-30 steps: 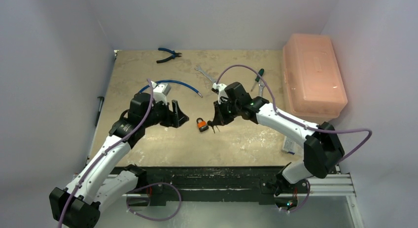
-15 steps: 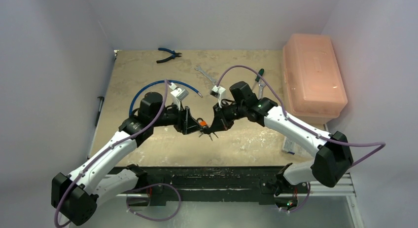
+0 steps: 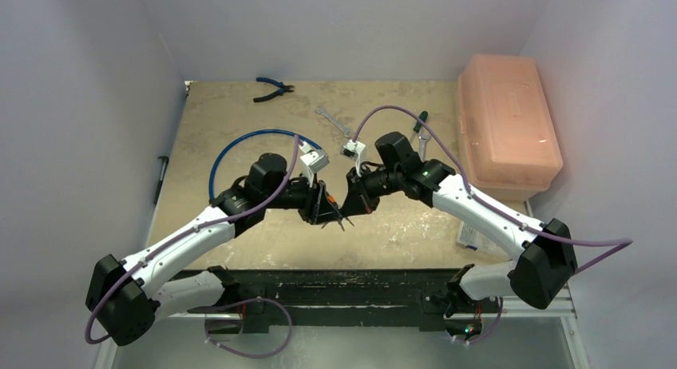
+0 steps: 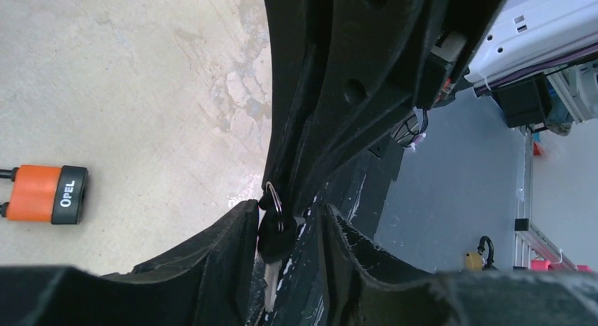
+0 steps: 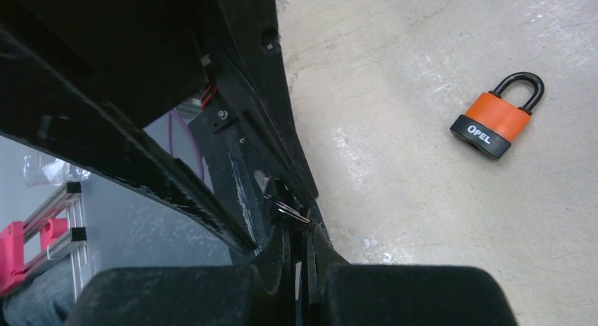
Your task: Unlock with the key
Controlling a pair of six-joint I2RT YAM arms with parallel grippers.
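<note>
Top: left gripper (image 3: 323, 211) & right gripper (image 3: 350, 204) meet tip-to-tip over tabletop (image 3: 239, 113). L wrist: jaws part-open, black-headed key (image 4: 273, 234) in the gap, contact unclear; orange padlock (image 4: 46, 193) lies flat on tabletop, apart. R wrist: jaws near-closed, pinching key blade; padlock apart on tabletop.

Both arms reach inward and forward, elbows out, wrists turned toward each other.

Left arm (image 3: 192, 233): long, low reach from its base. The left gripper (image 3: 323, 207) points right.

Right arm (image 3: 479, 213): bent at the elbow. The right gripper (image 3: 350, 203) points left and down.

The gripper tips meet nose to nose, touching or very nearly so.

Left fingers (image 4: 211, 248): parted by a narrow gap, one on either side of a key (image 4: 271, 234).

Right fingers (image 5: 352, 284): pressed almost together, pinching that key.
</note>
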